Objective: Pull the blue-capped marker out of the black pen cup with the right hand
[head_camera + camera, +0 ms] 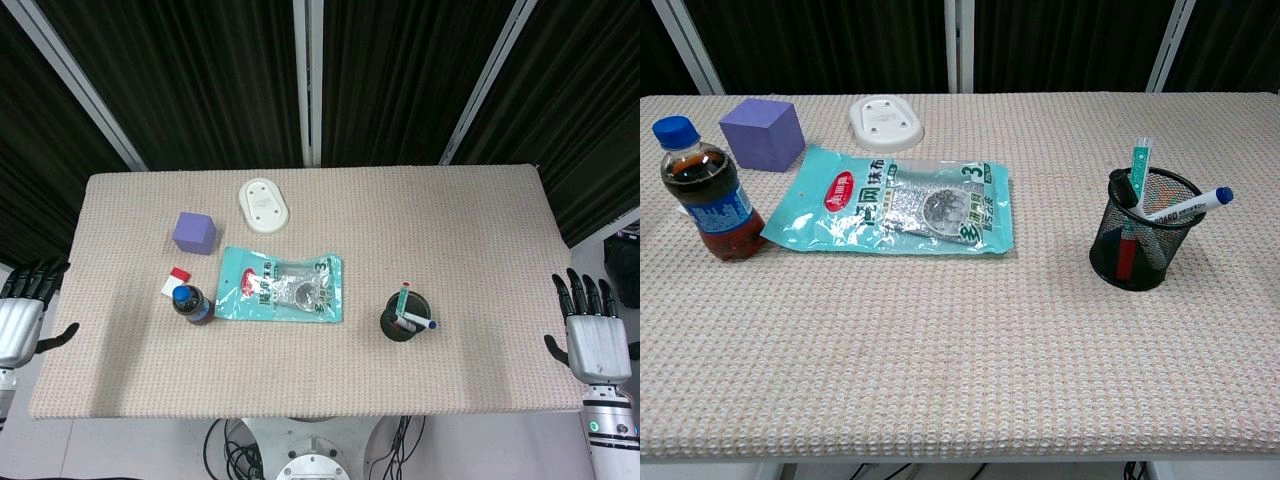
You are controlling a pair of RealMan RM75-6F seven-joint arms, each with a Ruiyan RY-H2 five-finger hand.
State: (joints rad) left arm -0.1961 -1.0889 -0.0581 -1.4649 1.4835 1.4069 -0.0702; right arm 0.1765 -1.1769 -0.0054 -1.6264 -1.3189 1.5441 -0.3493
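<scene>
A black mesh pen cup (404, 317) (1138, 231) stands on the mat, right of centre. A white marker with a blue cap (418, 322) (1188, 206) leans out of it toward the right. A second pen with a green and white body (401, 298) (1139, 165) stands in the cup too. My right hand (594, 334) hovers off the table's right edge, fingers spread, holding nothing, well right of the cup. My left hand (22, 314) is off the left edge, fingers apart and empty. The chest view shows neither hand.
A teal packet of cleaning cloths lies mid-table. A cola bottle with a blue cap (190, 303) (706, 189) stands left of it, beside a red and white item (176, 281). A purple cube (195, 232) (762, 133) and a white oval dish (264, 204) (885, 118) sit farther back.
</scene>
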